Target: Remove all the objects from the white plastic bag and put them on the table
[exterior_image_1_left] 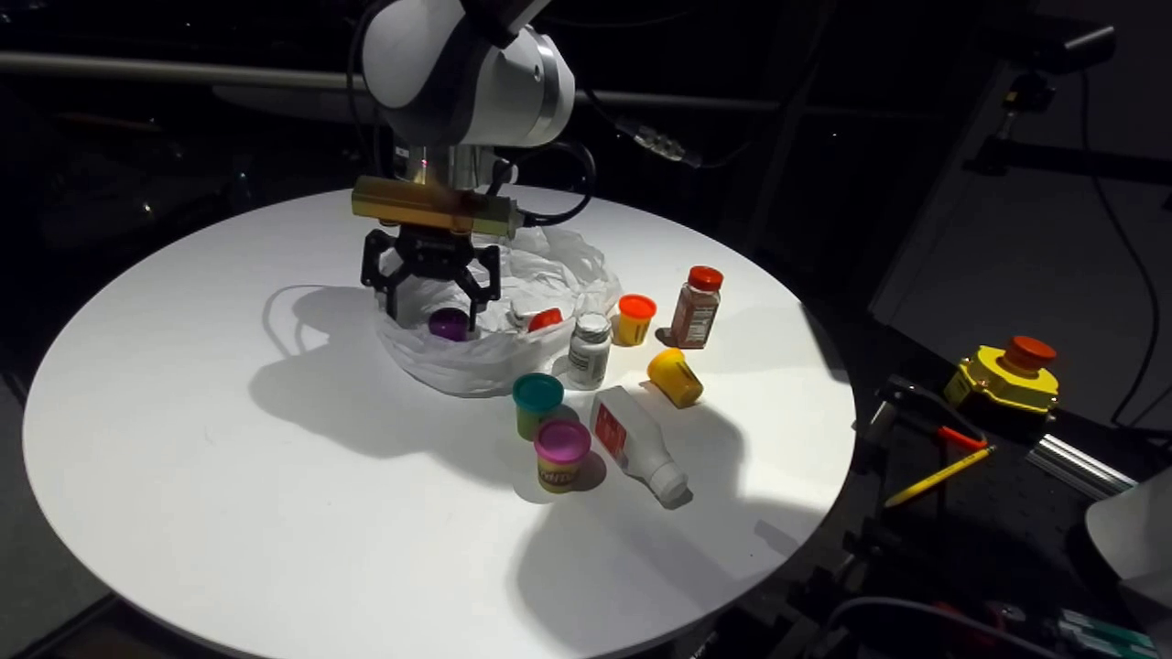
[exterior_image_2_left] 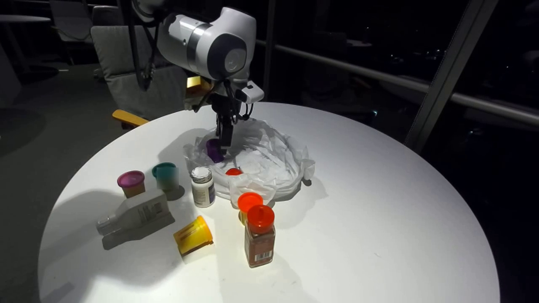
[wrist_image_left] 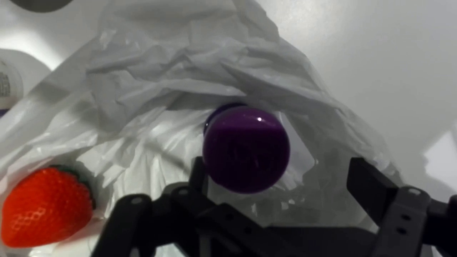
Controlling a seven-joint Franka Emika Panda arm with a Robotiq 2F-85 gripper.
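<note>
The white plastic bag (exterior_image_1_left: 458,361) lies spread with its mouth upward on the round white table (exterior_image_1_left: 229,513). Inside it are a smooth purple object (wrist_image_left: 246,150) and a red strawberry (wrist_image_left: 46,208); in an exterior view something white beside the strawberry is partly covered. My gripper (wrist_image_left: 276,175) points down over the bag, open, its fingertips low inside the mouth in both exterior views. In the wrist view the purple object appears close to the left finger (wrist_image_left: 198,175), while a wide gap separates it from the right finger (wrist_image_left: 371,189). I cannot tell whether the left finger touches it.
Outside the bag stand a white bottle (exterior_image_1_left: 588,352), teal-lidded tub (exterior_image_1_left: 538,403), pink-lidded tub (exterior_image_1_left: 560,455), orange-lidded tub (exterior_image_1_left: 634,320) and red-capped jar (exterior_image_1_left: 696,309). A white bottle (exterior_image_1_left: 634,439) and a yellow tub (exterior_image_1_left: 675,377) lie on their sides. Off the table sits a yellow-and-red device (exterior_image_1_left: 1005,380).
</note>
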